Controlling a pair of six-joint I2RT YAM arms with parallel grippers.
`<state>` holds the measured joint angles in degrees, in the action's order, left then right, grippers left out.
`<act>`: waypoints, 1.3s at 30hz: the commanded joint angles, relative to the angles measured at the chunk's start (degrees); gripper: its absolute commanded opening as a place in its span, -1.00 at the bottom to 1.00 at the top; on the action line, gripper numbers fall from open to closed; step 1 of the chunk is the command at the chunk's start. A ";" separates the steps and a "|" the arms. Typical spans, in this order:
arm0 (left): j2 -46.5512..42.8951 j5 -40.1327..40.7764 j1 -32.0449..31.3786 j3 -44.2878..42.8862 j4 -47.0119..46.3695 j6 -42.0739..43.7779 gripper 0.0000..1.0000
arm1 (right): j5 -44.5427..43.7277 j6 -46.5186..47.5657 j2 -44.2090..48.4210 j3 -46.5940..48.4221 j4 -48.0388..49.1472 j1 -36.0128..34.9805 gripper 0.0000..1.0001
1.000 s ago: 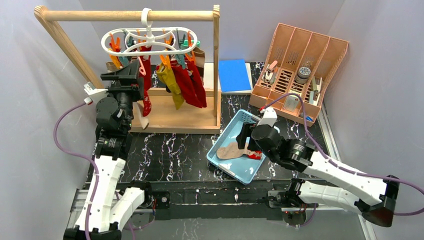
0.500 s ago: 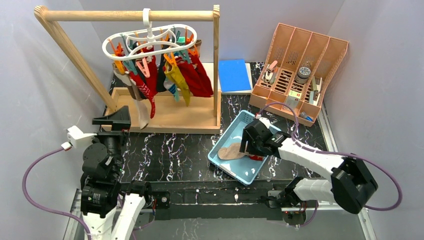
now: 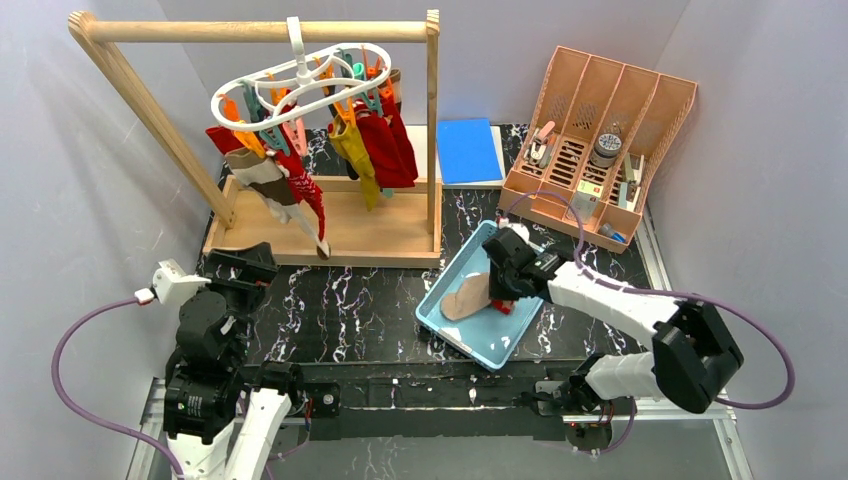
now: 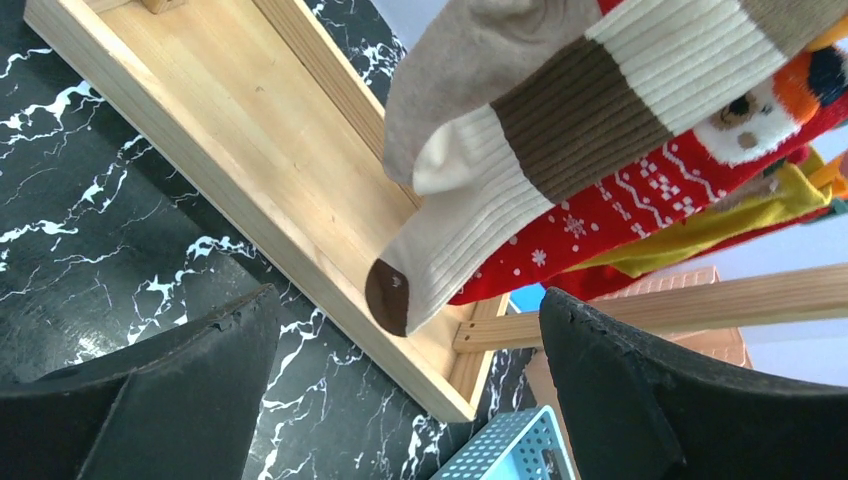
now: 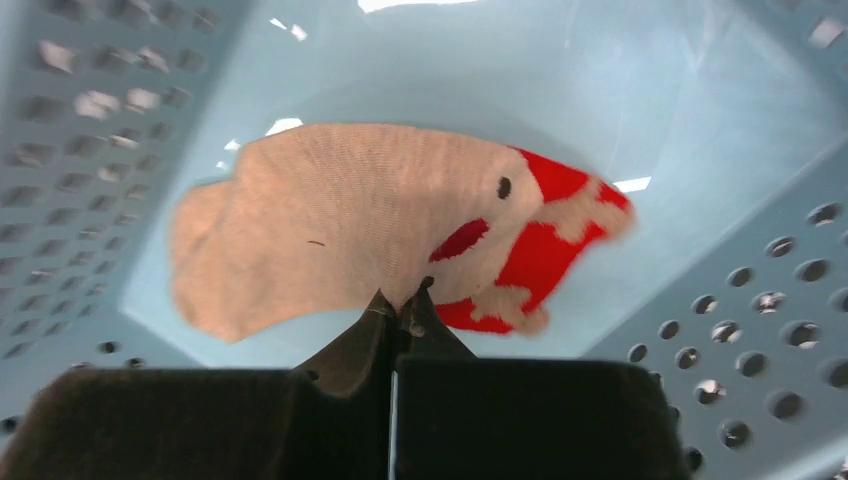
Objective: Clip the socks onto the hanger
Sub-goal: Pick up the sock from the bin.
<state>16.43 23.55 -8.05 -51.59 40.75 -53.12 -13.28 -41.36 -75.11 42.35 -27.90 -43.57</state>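
Observation:
The white ring hanger [image 3: 300, 85] hangs tilted from the wooden rail, with several socks [image 3: 375, 145] clipped on in red, mustard, tan and brown. In the left wrist view a striped beige and brown sock [image 4: 520, 150] dangles over the rack's base. One beige and red sock [image 3: 462, 298] lies in the light blue basket [image 3: 455, 335]. My right gripper [image 3: 500, 293] is down in the basket. Its tips [image 5: 402, 300] are shut, pinching the near edge of that sock [image 5: 340, 220]. My left gripper [image 3: 245, 265] stands wide open and holds nothing, well above the table in front of the rack [image 4: 410, 300].
The wooden rail frame [image 3: 250, 30] and its tray base [image 4: 250, 170] fill the back left. A blue pad [image 3: 468, 150] lies behind the basket. A pink slotted organizer [image 3: 600, 150] with small tools stands at the back right. Perforated basket walls [image 5: 760, 300] surround the right gripper.
My right gripper has shut on the beige and red sock in the basket. The left arm has drawn back from the hanger toward the near edge. The hanger has swung and tilted.

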 commanded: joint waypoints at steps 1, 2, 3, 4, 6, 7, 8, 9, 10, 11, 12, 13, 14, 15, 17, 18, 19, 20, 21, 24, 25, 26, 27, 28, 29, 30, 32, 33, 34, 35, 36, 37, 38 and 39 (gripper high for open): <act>0.91 -4.55 -0.30 -1.72 -1.09 4.63 0.97 | -5.28 6.71 6.86 11.80 -4.86 0.15 -0.97; 1.11 -6.04 -0.30 -2.00 -1.12 5.19 0.97 | -5.44 8.24 8.30 14.35 -6.02 0.07 -0.97; 1.27 -7.33 -0.30 -2.12 -1.18 5.56 0.97 | -5.04 9.91 9.75 16.38 -6.67 0.07 -0.97; 1.40 -8.69 -0.30 -2.33 -1.24 5.76 0.97 | -3.92 12.01 11.46 18.27 -6.88 -0.07 -0.97; 1.63 -10.64 -0.30 -2.69 -1.21 6.30 0.97 | 0.48 17.22 14.79 21.23 -6.48 -0.34 -0.97; 1.85 -11.82 -0.30 -2.74 -1.41 6.18 0.97 | 3.93 20.68 16.41 22.43 -6.59 -0.44 -0.97; 2.09 -14.12 -0.34 -2.80 -2.24 6.75 0.97 | 7.91 25.18 17.76 23.48 -6.78 -0.57 -0.97; 2.40 -17.87 -0.34 -2.58 -3.84 8.07 0.97 | 11.23 27.10 19.45 24.24 -6.75 -0.88 -0.97; 2.71 -23.36 -0.38 -2.21 -6.33 9.18 0.97 | 14.73 31.31 21.30 24.50 -6.30 -1.33 -0.97; 2.94 -28.81 -0.37 -1.71 -9.19 9.54 0.97 | 18.33 34.54 23.55 24.16 -5.20 -1.62 -0.97; 3.18 -34.79 -0.38 -1.06 -13.24 9.06 0.97 | 21.11 37.28 25.97 23.43 -3.59 -1.90 -0.97; 3.49 -39.82 -0.38 -0.31 -16.55 7.86 0.97 | 23.95 40.29 27.91 22.78 -2.17 -1.91 -0.97; 3.91 -43.96 -0.38 0.39 -19.50 6.01 0.97 | 26.36 43.02 29.65 22.03 -0.49 -1.95 -0.97; 4.56 -48.28 -0.38 0.96 -22.68 4.35 0.97 | 28.20 45.75 30.89 21.39 0.95 -1.95 -0.97; 5.75 -55.84 -0.55 2.24 -30.05 0.97 0.97 | 31.35 50.15 31.55 20.88 2.68 -1.89 -0.97; 6.54 -58.70 -0.94 3.19 -34.44 -2.22 0.97 | 33.08 52.12 31.40 20.76 3.81 -1.91 -0.97; 7.02 -60.86 -1.38 4.15 -38.61 -4.96 0.97 | 34.56 53.64 31.27 20.45 5.26 -1.94 -0.97; 7.57 -63.02 -1.84 5.00 -42.17 -6.83 0.97 | 35.57 55.17 31.06 19.84 7.03 -1.90 -0.97; 7.99 -63.93 -2.07 5.27 -44.30 -7.69 0.97 | 36.02 56.55 30.81 19.50 8.41 -1.95 -0.97; 8.34 -66.31 -2.47 6.35 -49.00 -9.47 0.97 | 36.94 61.40 28.94 19.77 9.76 -1.99 -0.97; 8.54 -67.01 -2.48 6.87 -50.71 -10.49 0.97 | 37.21 62.60 28.42 19.86 10.15 -2.19 -0.97; 8.68 -67.58 -2.45 7.76 -53.58 -12.23 0.97 | 37.09 63.29 28.05 19.67 11.09 -2.96 -0.97; 8.86 -68.31 -2.43 9.04 -57.34 -14.52 0.97 | 37.14 64.11 27.50 19.54 12.06 -3.98 -0.97; 8.96 -68.61 -2.49 10.14 -60.94 -16.13 0.97 | 37.40 65.43 26.64 19.90 12.44 -5.03 -0.97; 8.97 -68.39 -2.49 10.85 -62.25 -16.55 0.97 | 37.18 66.14 25.44 20.42 12.59 -6.17 -0.97; 9.10 -67.87 -2.43 11.34 -62.47 -16.42 0.97 | 36.28 67.24 24.04 21.13 12.74 -7.62 -0.97; 9.32 -66.97 -2.49 12.23 -62.80 -15.43 0.97 | 33.09 69.77 21.84 21.74 13.86 -11.21 -0.97; 9.39 -66.47 -2.53 12.68 -62.82 -14.66 0.97 | 31.48 71.16 20.83 21.91 15.03 -13.15 -0.97; 9.68 -66.21 -2.67 13.19 -62.37 -13.81 0.97 | 29.80 72.41 19.76 22.21 15.48 -15.37 -0.97; 9.94 -65.86 -2.77 13.73 -61.48 -13.00 0.97 | 28.27 73.50 18.51 22.65 15.83 -17.09 -0.97; 10.25 -65.24 -2.96 14.10 -60.89 -12.82 0.97 | 27.09 74.55 17.38 22.99 16.06 -18.62 -0.97; 10.55 -64.95 -3.28 14.34 -60.65 -12.80 0.97 | 26.45 75.21 16.38 23.16 16.45 -19.22 -0.97; 10.96 -64.75 -3.43 14.19 -60.21 -12.73 0.97 | 26.07 75.69 15.72 23.13 17.09 -19.46 -0.97; 11.44 -64.68 -3.64 14.02 -59.80 -12.84 0.97 | 25.75 75.76 15.32 22.94 17.90 -19.59 -0.97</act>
<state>26.22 -40.93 -10.79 -37.82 -18.15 -66.57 16.75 29.41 -58.30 62.50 -15.81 -61.34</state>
